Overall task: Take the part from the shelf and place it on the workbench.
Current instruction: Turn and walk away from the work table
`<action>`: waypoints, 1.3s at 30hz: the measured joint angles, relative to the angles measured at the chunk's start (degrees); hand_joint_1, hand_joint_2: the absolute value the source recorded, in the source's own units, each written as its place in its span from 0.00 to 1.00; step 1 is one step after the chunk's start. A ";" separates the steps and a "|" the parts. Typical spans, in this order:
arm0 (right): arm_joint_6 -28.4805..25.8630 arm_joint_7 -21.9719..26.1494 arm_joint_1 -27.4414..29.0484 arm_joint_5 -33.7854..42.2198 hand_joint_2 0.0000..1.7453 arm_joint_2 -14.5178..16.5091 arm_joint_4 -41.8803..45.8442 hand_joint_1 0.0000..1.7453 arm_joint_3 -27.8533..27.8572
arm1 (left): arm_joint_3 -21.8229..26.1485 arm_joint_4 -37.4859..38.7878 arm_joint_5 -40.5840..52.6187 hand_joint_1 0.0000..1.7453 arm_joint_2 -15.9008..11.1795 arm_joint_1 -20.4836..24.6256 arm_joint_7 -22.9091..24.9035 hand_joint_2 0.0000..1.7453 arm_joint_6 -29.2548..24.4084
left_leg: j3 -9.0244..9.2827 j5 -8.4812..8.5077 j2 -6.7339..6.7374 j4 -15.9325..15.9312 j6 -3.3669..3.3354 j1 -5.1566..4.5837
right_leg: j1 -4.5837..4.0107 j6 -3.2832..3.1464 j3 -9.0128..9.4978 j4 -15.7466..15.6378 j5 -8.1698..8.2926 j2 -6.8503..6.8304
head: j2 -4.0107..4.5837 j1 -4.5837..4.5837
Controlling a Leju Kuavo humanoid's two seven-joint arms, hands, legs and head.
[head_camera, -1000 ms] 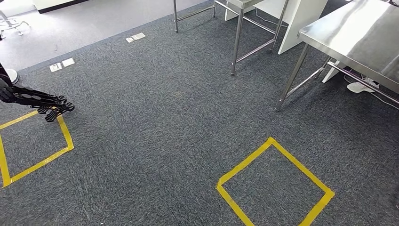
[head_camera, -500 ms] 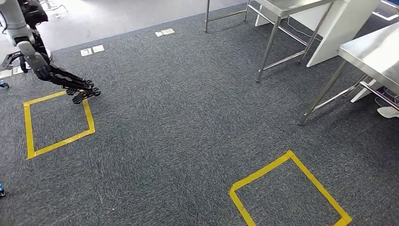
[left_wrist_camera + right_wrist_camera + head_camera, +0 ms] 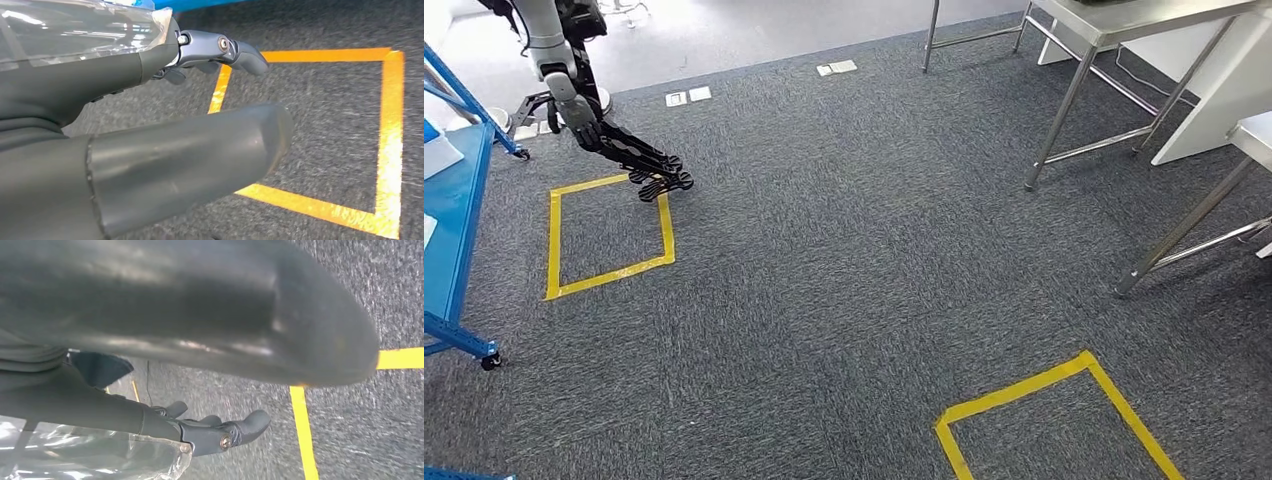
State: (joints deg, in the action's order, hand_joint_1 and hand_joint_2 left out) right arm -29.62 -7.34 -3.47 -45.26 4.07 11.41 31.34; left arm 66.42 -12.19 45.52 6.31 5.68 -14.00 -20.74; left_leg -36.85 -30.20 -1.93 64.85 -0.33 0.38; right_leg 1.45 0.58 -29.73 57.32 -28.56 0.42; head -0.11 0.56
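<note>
A blue shelf on castors stands at the left edge of the head view, with a white object lying on it that I cannot make out. Steel workbenches stand at the far right. My left hand hangs over the carpet with its thumb and fingers apart and nothing between them. A yellow tape square lies below it, and a strip of the blue shelf lies beyond. My right hand also holds nothing, with its fingers spread above a yellow tape line.
A silver and black robot stands at the back left, its feet on the far corner of a yellow tape square. Another taped square lies at the front right. Table legs stand on the grey carpet, and floor sockets sit beyond.
The whole view has swung to the left: the tables and taped squares slid right, and the blue shelf has come in at the left edge.
</note>
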 joint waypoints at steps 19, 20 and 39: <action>0.18 -0.39 -0.16 -0.96 0.00 0.19 0.00 0.00 -0.03 | 0.07 0.00 0.05 0.00 0.01 0.19 0.25 0.00 -0.15 | 3.63 4.03 0.20 -6.95 -2.60 -0.03 | -0.72 1.44 -6.95 16.58 -8.50 -0.79 | 0.00 0.37; 0.19 -0.39 -0.07 -0.92 0.00 0.19 0.00 0.00 -0.02 | 0.08 0.01 0.06 0.00 0.03 0.15 0.26 0.00 -0.15 | 3.67 4.03 -0.54 -6.93 -2.59 -0.03 | -0.66 1.88 -7.43 16.97 -8.07 -0.66 | 0.00 0.38; 0.68 -0.01 -0.10 -2.31 0.00 0.14 0.00 0.00 -0.02 | 0.32 0.03 -0.12 0.00 0.10 -0.15 0.54 0.00 -0.68 | 2.08 2.09 4.15 -2.56 0.02 0.27 | -0.85 -0.10 0.08 0.40 -0.65 -4.65 | 0.00 0.07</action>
State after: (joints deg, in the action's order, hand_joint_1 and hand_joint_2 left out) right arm -28.94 -7.34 -3.57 -47.57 4.21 11.41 31.32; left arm 66.75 -12.15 45.40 6.41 5.53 -13.46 -21.43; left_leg -34.77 -28.11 2.22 62.29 -0.31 0.65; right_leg 0.60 0.48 -29.65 57.72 -29.21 -4.23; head -0.11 0.62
